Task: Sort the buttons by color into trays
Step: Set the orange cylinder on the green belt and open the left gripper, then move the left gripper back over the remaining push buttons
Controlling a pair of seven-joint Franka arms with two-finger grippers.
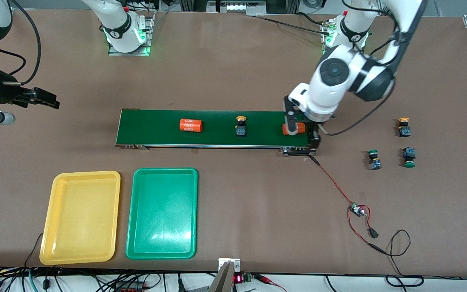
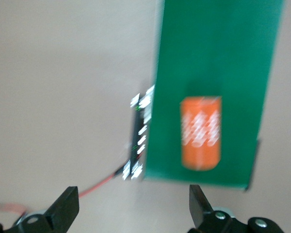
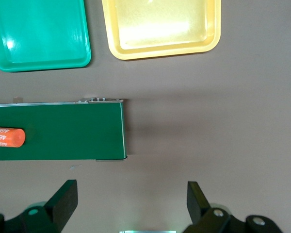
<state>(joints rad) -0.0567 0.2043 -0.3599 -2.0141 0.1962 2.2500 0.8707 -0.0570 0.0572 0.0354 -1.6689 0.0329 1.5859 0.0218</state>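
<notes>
One yellow-capped button [image 1: 240, 125] stands on the dark-green belt [image 1: 156, 127]. Another yellow-capped button [image 1: 403, 126] and two green-capped buttons [image 1: 373, 159] [image 1: 409, 157] stand on the table toward the left arm's end. The yellow tray [image 1: 81, 217] and green tray [image 1: 162, 213] lie side by side, nearer the front camera than the belt, with nothing in them. My left gripper [image 1: 303, 134] [image 2: 133, 208] hangs open over the belt's end, holding nothing; an orange cylinder [image 2: 200, 132] lies on the belt just below it. My right gripper [image 1: 41, 97] [image 3: 131, 204] waits open over bare table past the belt's other end.
A second orange cylinder [image 1: 191, 125] lies on the belt toward the right arm's end. A red wire [image 1: 333, 180] runs from the belt's motor end to a small circuit board [image 1: 357, 210] and a black cable loop [image 1: 397, 243].
</notes>
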